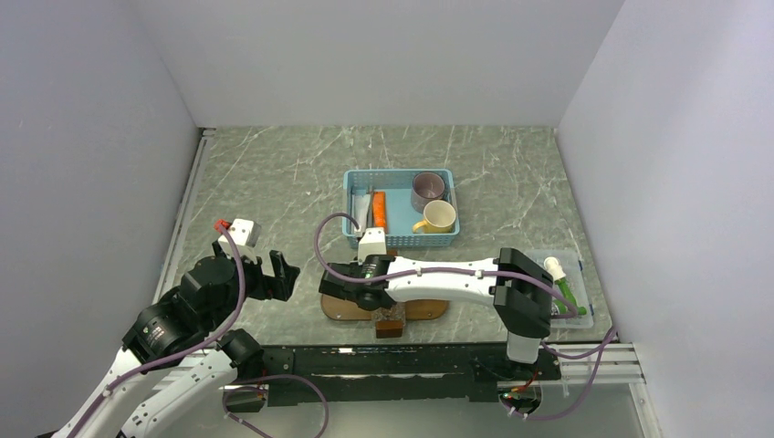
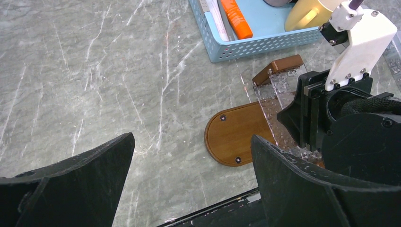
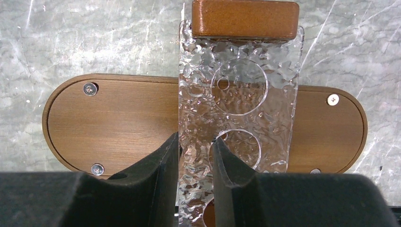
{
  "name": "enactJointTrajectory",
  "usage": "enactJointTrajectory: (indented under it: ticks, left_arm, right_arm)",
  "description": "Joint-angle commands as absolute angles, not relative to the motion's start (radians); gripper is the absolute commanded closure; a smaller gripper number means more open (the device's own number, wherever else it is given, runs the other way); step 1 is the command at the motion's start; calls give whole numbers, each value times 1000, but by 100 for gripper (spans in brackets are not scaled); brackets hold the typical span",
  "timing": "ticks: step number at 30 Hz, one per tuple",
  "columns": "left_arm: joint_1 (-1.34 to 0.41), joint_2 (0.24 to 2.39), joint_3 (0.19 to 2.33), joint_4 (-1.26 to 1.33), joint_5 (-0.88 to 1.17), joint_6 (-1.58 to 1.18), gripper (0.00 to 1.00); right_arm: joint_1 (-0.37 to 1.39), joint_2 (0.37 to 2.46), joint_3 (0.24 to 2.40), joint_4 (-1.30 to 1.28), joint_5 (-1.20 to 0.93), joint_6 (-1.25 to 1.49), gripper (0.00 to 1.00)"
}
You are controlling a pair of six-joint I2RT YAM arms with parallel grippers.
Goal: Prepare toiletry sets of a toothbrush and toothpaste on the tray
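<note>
The dark-brown wooden tray [image 3: 108,123] lies flat near the table's front edge, also seen as the tray [image 1: 342,310] and the tray [image 2: 231,137]. A clear, bumpy plate with round holes [image 3: 241,85] stands across it, capped by a wooden block [image 3: 245,19]. My right gripper [image 3: 195,139] is shut on the plate's left strip. My left gripper [image 2: 191,138] hangs open over bare table left of the tray, holding nothing. A pale toothbrush [image 2: 217,19] and the orange tube [image 2: 236,19] lie in the light-blue basket [image 2: 246,47].
The basket [image 1: 351,196] stands just behind the tray and also holds a purple cup [image 1: 427,190] and a yellow mug [image 1: 438,217]. A small clear box [image 1: 570,274] with green items sits at the right edge. White walls enclose the table.
</note>
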State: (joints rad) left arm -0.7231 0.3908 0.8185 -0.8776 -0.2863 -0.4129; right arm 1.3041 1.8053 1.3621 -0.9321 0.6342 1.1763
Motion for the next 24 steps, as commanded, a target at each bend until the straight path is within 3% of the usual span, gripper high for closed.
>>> enactJointTrajectory:
  ticks: [1,10,17,24]
  left_arm:
    - [-724,403,816,-847,-301,-419,0]
    - [-724,404,817,-847,-301,-419,1]
    - [-724,407,817,-847,-301,-419,1]
    - [-724,408,817,-847,-302,-420,1]
  right_arm:
    - [1306,1815,1384,-926,677,1192,100]
    - [1303,1820,1392,-939,680,1196,99]
    - [1303,1816,1401,-948,685,1201,87]
    - [1304,1815,1410,-959,690,1205,65]
